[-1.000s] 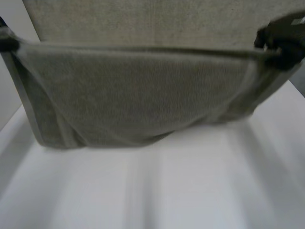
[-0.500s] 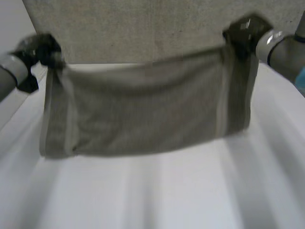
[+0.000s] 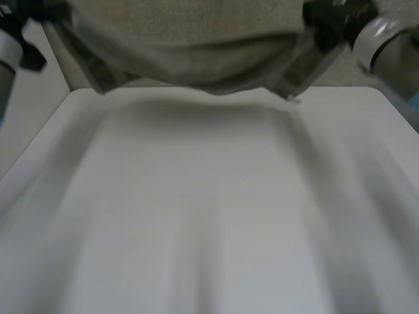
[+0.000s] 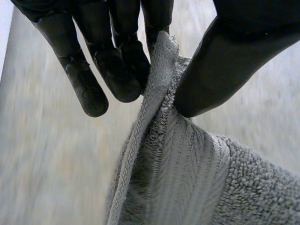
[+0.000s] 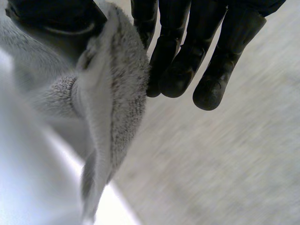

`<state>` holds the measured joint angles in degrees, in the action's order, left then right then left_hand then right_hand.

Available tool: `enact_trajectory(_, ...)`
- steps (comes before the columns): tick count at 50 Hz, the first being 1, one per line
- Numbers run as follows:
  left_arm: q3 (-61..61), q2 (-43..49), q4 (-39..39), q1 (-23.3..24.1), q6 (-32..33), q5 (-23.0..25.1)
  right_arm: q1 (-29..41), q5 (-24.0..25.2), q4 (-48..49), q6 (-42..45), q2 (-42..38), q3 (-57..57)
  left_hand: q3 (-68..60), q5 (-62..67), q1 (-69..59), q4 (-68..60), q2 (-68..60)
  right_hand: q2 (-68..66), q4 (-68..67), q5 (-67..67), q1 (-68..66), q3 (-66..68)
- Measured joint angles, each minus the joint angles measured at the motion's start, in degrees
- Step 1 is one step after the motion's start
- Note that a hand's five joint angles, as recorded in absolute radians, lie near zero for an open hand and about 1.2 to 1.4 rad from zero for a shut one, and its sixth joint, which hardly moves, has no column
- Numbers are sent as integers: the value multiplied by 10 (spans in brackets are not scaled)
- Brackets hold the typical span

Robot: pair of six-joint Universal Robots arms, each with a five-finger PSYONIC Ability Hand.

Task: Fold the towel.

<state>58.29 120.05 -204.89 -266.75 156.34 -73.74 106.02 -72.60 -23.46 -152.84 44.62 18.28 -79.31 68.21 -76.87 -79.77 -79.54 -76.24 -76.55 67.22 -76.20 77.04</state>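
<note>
White table [image 3: 209,216], smooth and pale, runs out to a speckled beige-grey backdrop [image 3: 347,75] beyond its far edge. Above that far edge hangs the grey towel [image 3: 196,46], slung between both hands and sagging in the middle. Over the table's far left corner, the left hand [image 4: 112,56] pinches the towel's edge between thumb and fingers. Over the far right corner, the right hand [image 5: 187,51] clamps its end likewise.
</note>
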Motion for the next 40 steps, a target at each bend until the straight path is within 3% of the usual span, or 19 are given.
enact_trajectory(6, 90, 26, 0, -10, 49, 31, -3, 10, 11, 66, -4, 139, 0, 0, 0, 0, 0, 0, 0, 0, 0, 0)
enact_trajectory(13, 207, 54, -4, -27, 162, 85, -16, 47, 76, 140, -3, 340, 0, 0, 0, 0, 0, 0, 0, 0, 0, 0)
enact_trajectory(21, 299, 9, -3, -62, 241, 117, -29, 61, 144, 155, 83, 500, 0, 0, 0, 0, 0, 0, 0, 0, 0, 0)
enact_trajectory(30, 371, -109, 1, -111, 218, 151, -42, 58, 166, 138, 252, 610, 0, 0, 0, 0, 0, 0, 0, 0, 0, 0)
enact_trajectory(40, 432, -245, 0, -170, 86, 171, -91, 56, 134, 112, 420, 638, 0, 0, 0, 0, 0, 0, 0, 0, 0, 0)
